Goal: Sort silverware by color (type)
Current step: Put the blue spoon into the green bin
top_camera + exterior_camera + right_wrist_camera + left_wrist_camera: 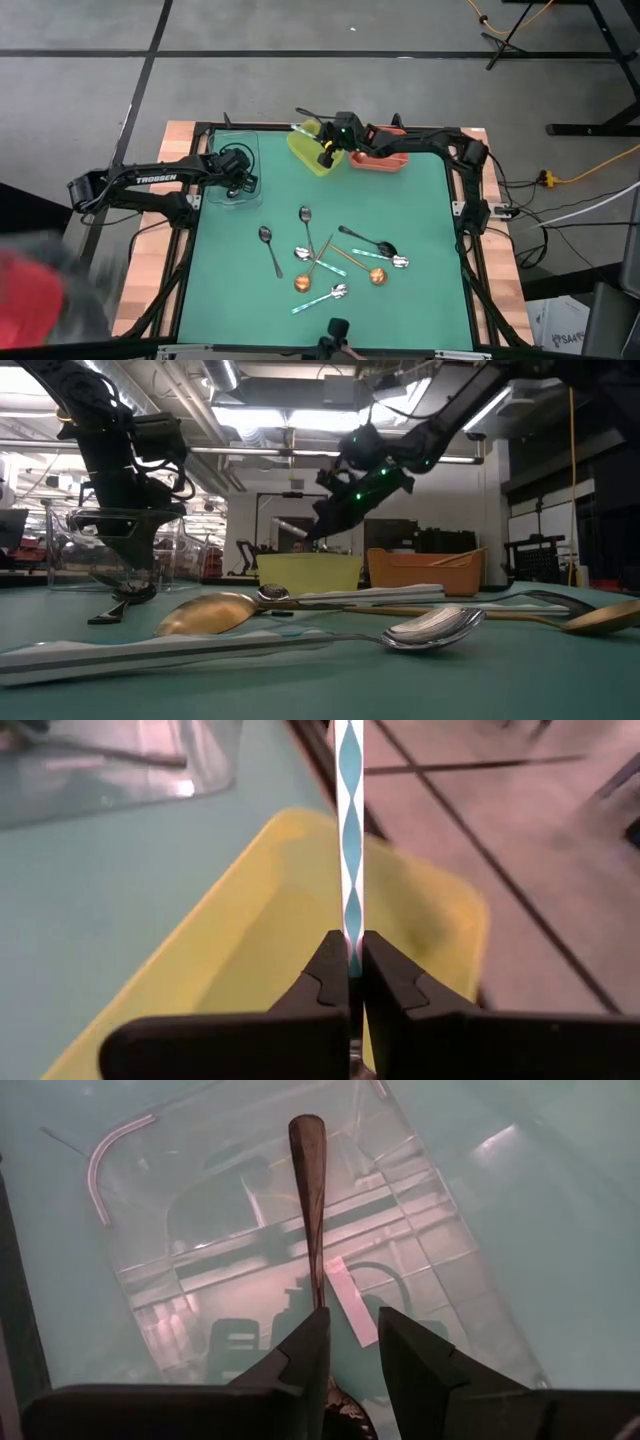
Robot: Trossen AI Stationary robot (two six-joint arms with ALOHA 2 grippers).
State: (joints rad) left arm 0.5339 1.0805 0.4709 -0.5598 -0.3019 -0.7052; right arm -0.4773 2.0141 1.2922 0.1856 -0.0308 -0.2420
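Over yellow bin [250, 950], right gripper [350, 965] clamps teal-handled spoon [350, 830], handle pointing away from fingers, left gripper [350, 1340] loosely parted beside black spoon [310, 1190] over clear bin [200, 1240], "TROSSEN" on left arm [150, 180]

The bowl of the teal-and-white patterned spoon handle [350, 840] is hidden behind the right gripper [351, 970], and its far tip is cut off by the picture's edge; the dark slim-handled spoon [310, 1210] has its bowl mostly masked under the left gripper [352, 1342]; a blurred red shape [30, 295] at the bench's near left cannot be identified.
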